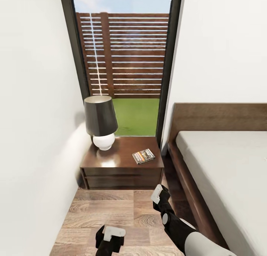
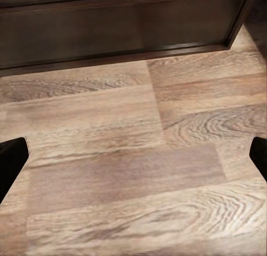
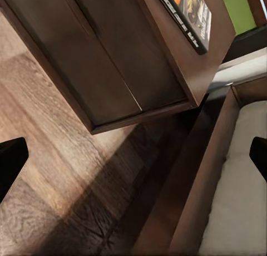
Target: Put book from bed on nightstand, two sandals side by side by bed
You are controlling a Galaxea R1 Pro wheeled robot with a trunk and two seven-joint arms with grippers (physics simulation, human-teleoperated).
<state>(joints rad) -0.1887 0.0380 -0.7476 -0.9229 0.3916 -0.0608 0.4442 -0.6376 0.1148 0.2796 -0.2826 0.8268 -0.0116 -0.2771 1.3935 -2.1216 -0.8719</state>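
Book (image 1: pixel 143 156) on nightstand (image 1: pixel 122 170), beside lamp (image 1: pixel 100 121).

The book (image 1: pixel 143 156) lies flat on the nightstand (image 1: pixel 122 163) — near its front right corner. The bed (image 1: pixel 226 167) stands just beside — grey mattress bare.

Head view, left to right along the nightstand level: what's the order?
White wall → lamp → book on the nightstand → bed.
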